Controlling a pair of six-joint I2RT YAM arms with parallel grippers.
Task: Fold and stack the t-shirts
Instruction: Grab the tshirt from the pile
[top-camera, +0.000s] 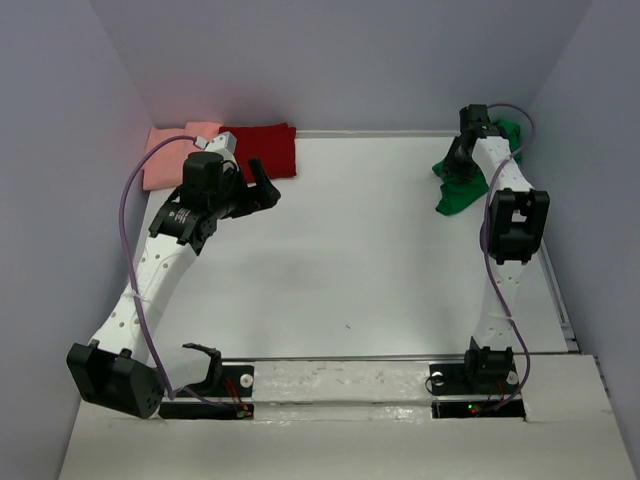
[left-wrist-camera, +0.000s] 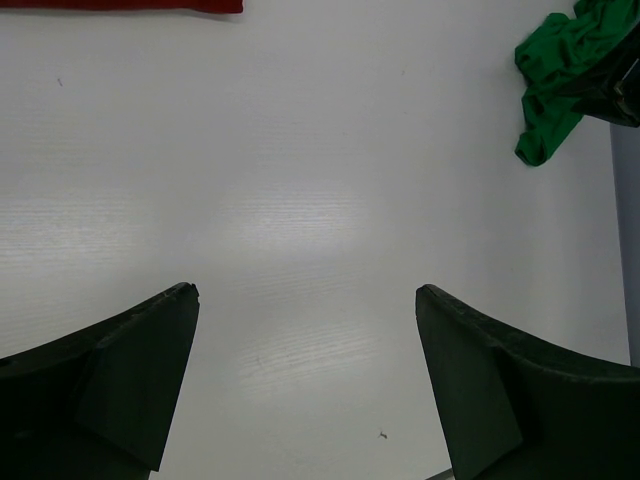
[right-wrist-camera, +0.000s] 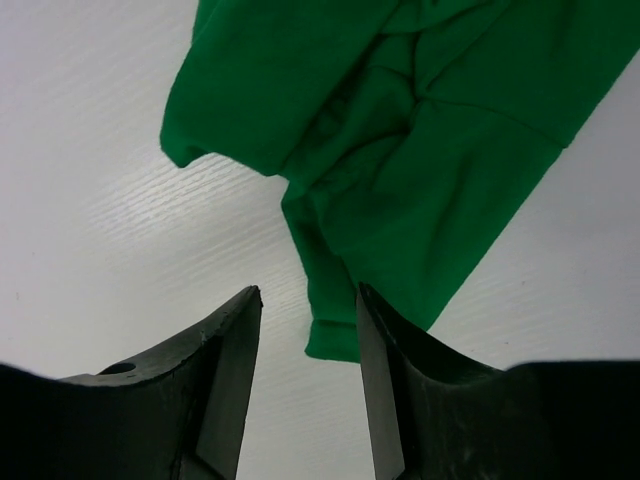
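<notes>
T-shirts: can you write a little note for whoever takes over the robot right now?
Left gripper: jaws wide open, holding nothing, over the table near the dark red t-shirt.
Right gripper: jaws partly apart at the hem of the green t-shirt, not clamped on it.
Things: the green t-shirt is crumpled at the far right edge. The salmon-pink t-shirt and the dark red t-shirt lie flat side by side in the far left corner, apparently folded.
Done: probably those two folds.
Left: grasp, spread and fold the green one, then stack all three.
</notes>
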